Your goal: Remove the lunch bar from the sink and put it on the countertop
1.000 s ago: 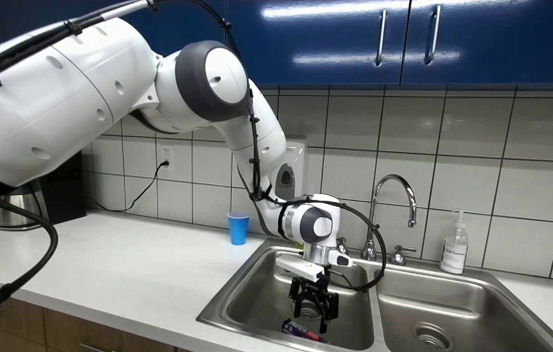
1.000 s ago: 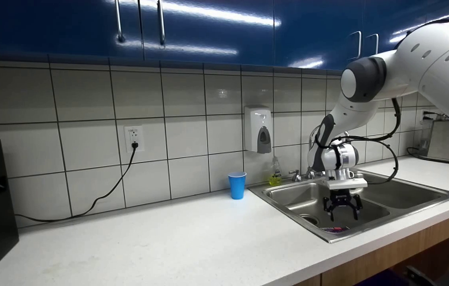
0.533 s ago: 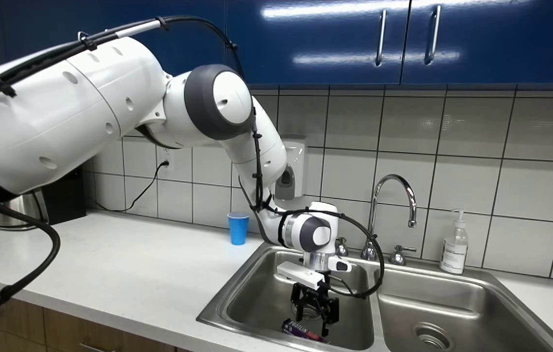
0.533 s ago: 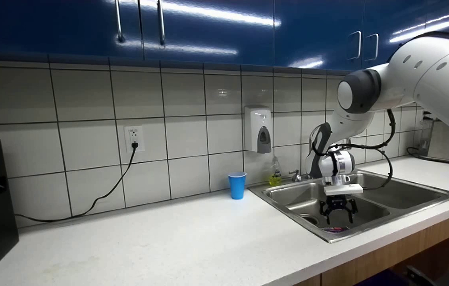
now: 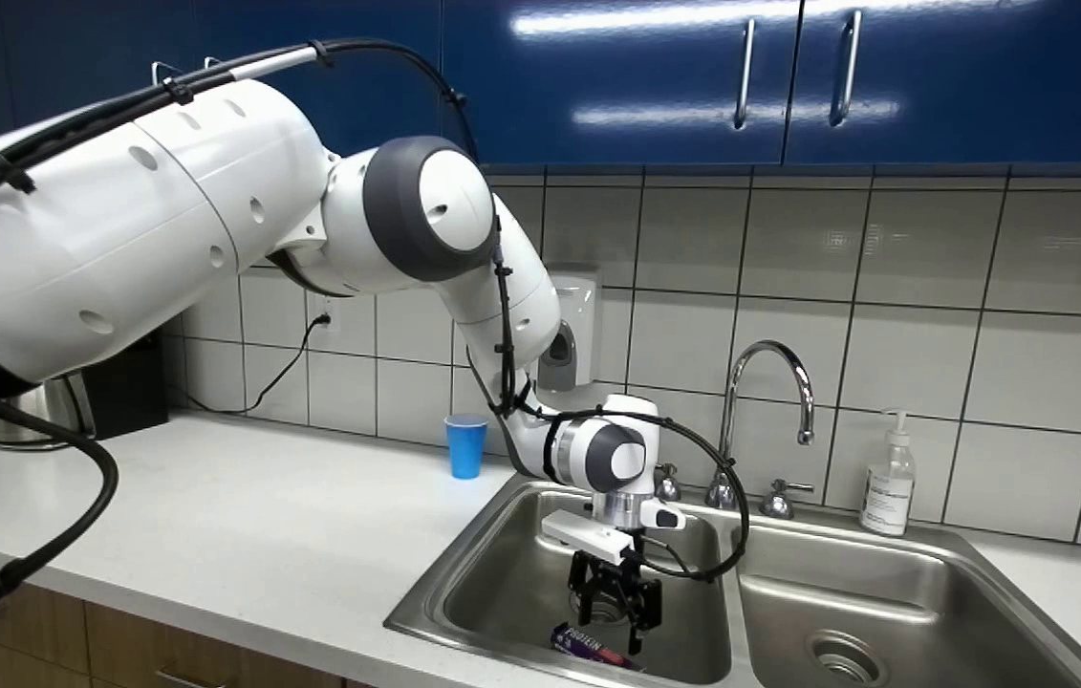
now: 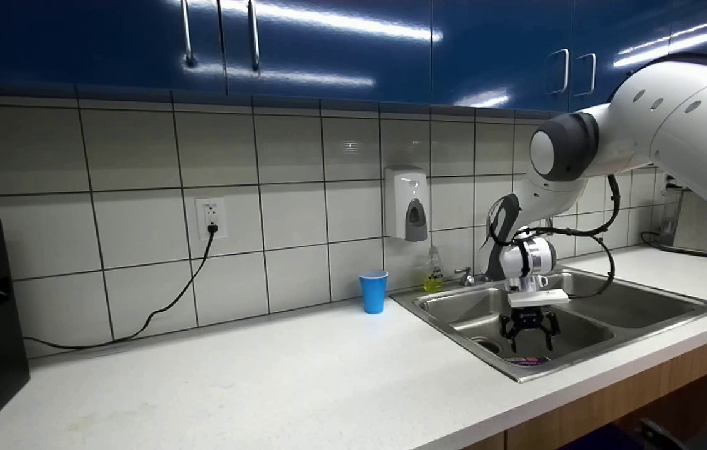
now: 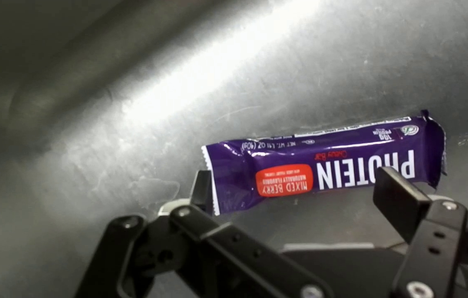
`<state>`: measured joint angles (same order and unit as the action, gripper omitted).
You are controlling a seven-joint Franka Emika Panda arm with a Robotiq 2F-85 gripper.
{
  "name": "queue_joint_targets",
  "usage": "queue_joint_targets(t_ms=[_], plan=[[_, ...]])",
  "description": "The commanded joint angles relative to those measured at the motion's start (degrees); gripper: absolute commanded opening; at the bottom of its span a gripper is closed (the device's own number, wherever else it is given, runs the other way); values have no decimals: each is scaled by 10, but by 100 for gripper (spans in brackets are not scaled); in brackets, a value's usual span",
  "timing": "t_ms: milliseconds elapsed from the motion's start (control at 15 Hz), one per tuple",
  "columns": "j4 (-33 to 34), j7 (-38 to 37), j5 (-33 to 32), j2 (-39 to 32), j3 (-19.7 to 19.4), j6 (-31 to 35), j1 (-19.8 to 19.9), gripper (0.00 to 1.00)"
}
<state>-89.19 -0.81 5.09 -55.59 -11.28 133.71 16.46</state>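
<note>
The lunch bar (image 7: 329,159), a purple wrapper with a red patch, lies flat in a basin of the steel sink (image 5: 741,635), near the front wall. It shows in both exterior views (image 5: 586,644) (image 6: 527,361). My gripper (image 5: 611,629) is open and empty, pointing down just above the bar. In the wrist view the fingers (image 7: 294,182) are spread wide; one tip appears by the bar's white crimped end, the other overlaps the lettering near the other end. Whether they touch it I cannot tell. The white countertop (image 6: 265,387) lies beside the sink (image 6: 453,339).
A blue cup (image 5: 465,447) stands on the countertop by the tiled wall. A chrome faucet (image 5: 729,430) rises behind the sink, with a pump bottle (image 5: 888,489) to its right. A yellow soap bottle (image 6: 433,275) stands below a wall dispenser (image 6: 406,203).
The arm and gripper have come down toward the bar, mostly in the earlier half second, with only a slight shift since. The fingers stay open and the bar has not moved.
</note>
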Motion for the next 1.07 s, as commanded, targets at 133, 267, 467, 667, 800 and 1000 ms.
queue_joint_targets(t_ms=[133, 267, 467, 667, 800, 1000], plan=[[3, -3, -6, -1, 5, -1, 5, 100], [5, 0, -9, 0, 4, -1, 3, 100], [10, 10, -18, 2, 2, -4, 3, 100], [8, 4, -24, 6, 0, -5, 1, 100], [4, -5, -16, 7, 3, -9, 1, 100], [-5, -29, 6, 8, 11, -7, 4, 100]])
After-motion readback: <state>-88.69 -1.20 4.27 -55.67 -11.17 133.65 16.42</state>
